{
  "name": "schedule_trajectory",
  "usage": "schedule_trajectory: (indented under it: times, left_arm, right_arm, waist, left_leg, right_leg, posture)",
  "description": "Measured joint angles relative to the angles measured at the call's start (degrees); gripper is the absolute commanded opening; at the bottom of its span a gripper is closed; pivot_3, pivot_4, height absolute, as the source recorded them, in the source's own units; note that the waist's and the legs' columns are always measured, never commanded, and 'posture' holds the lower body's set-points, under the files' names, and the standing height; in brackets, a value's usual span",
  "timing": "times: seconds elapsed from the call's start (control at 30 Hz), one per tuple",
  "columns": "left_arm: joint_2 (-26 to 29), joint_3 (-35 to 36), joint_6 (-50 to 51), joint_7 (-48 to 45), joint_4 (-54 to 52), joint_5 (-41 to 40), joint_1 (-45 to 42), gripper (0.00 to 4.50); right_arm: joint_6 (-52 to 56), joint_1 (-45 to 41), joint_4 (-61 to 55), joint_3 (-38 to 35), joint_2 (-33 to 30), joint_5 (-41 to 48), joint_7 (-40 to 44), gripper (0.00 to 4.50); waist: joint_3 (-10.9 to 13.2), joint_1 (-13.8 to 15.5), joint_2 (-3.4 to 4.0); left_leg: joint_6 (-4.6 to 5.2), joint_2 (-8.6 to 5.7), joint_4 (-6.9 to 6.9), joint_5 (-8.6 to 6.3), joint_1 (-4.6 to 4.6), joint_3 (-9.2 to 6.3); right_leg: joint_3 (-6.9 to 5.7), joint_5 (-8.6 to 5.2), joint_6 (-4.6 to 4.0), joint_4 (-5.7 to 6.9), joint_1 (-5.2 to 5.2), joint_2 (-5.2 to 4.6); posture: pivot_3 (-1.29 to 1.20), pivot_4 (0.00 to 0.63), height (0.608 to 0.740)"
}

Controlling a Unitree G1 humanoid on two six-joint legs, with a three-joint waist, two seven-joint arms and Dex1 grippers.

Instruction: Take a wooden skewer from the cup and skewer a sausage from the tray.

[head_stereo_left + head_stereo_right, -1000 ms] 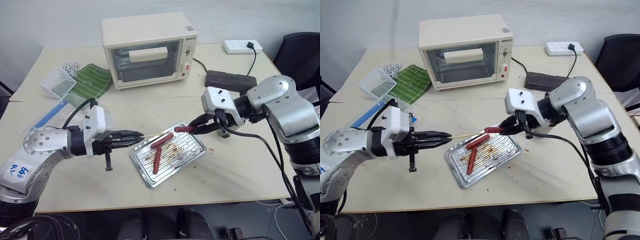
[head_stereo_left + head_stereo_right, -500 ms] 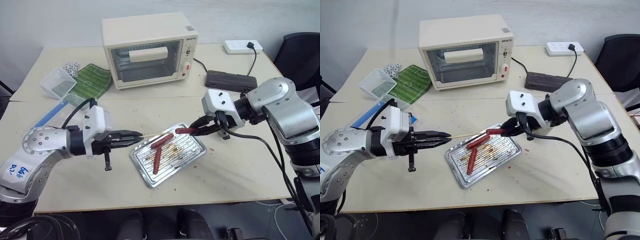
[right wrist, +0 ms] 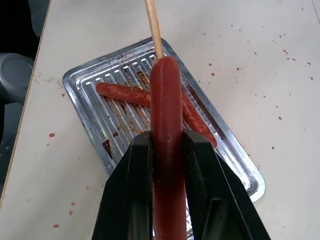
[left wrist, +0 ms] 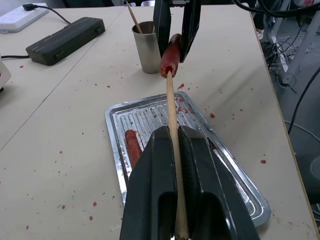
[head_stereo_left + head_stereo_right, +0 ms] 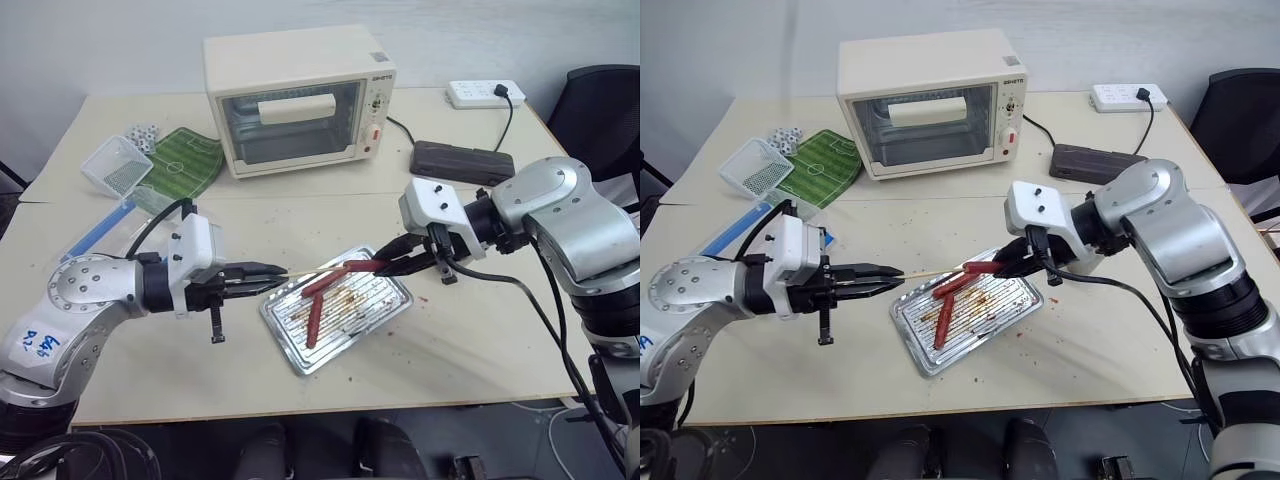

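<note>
Left eye view: sausage [image 5: 352, 266] nearer skewer [image 5: 305, 272].

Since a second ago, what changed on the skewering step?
The right tool carried its sausage left toward the left tool, closing the gap until the skewer tip met the sausage's end; the left wrist view shows the tip at the end face. The left tool stayed put, shut on the skewer. Two sausages remain in the tray; the cup hasn't moved.
</note>
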Motion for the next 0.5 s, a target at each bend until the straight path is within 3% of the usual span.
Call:
schedule_trajectory:
  times: [0.5]
  left_arm:
    - [-1.1, -3.3, -1.7, -1.9, 2.0, 0.9, -3.6, 0.0]
  right_arm:
    - [-0.8, -1.2, -5.7, -0.3, 0.0, 1.8, -1.1, 0.81]
  waist:
    - [0.0, 0.0, 0.0]
  left_leg:
    - [0.0, -0.02, 0.0, 0.0, 0.0, 0.0]
  right_leg:
    - [0.0, 0.0, 0.0, 0.0, 0.0, 0.0]
  posture:
    - [0.0, 0.15, 0.74]
